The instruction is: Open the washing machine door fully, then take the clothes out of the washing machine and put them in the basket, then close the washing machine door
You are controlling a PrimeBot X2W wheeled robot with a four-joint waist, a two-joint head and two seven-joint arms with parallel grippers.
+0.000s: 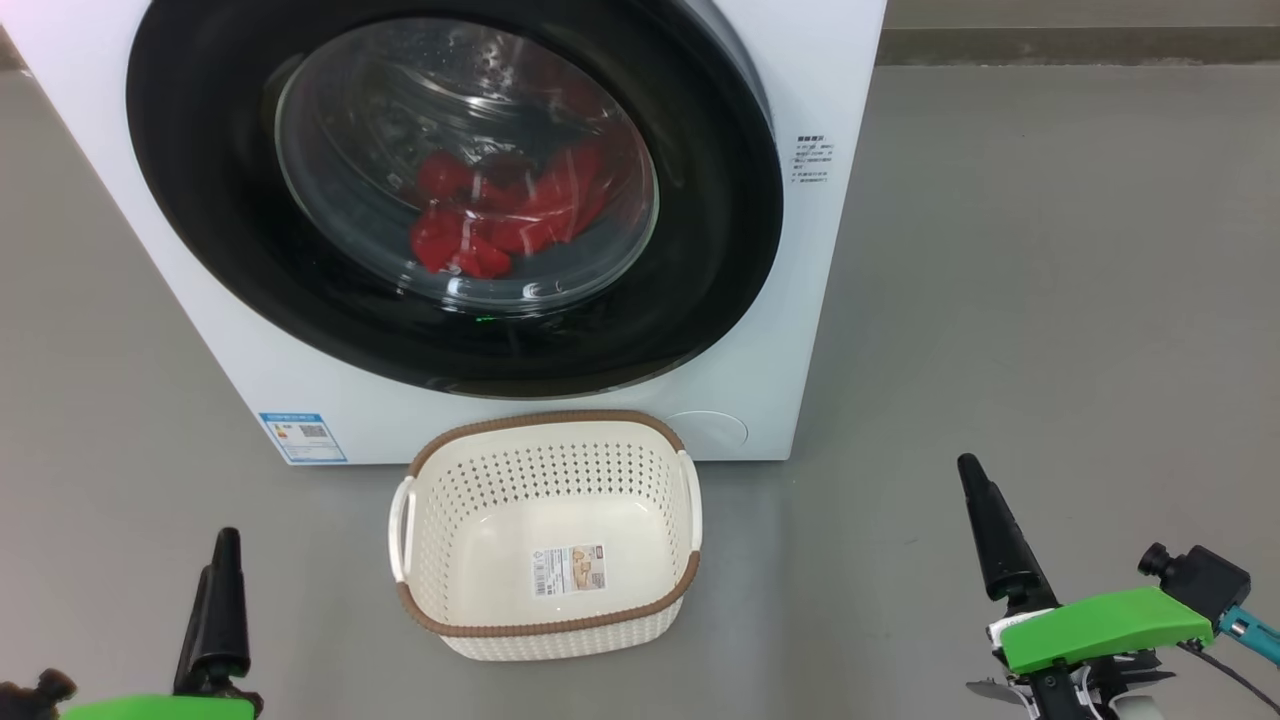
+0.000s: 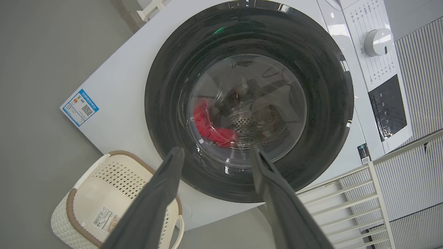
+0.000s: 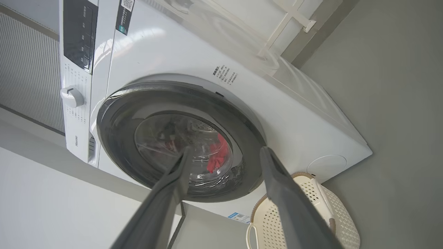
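The white washing machine [image 1: 825,300] stands ahead of me, and its round black door [image 1: 200,200] lies against the front. Red clothes [image 1: 510,220] show in the drum through the clear window. On the floor just before the machine sits the cream basket [image 1: 545,417] with nothing in it. One dark finger [image 1: 218,610] of my left gripper rises at the lower left, and one finger [image 1: 1000,540] of my right at the lower right; both are well short of the door. My left gripper [image 2: 216,148] is open and holds nothing. My right gripper [image 3: 225,149] is open and holds nothing too.
Bare grey floor [image 1: 1050,300] spreads to the right of the machine and around the basket. The control panel with a white knob [image 2: 379,41] sits above the door. A white slatted rack [image 2: 346,200] stands beside the machine.
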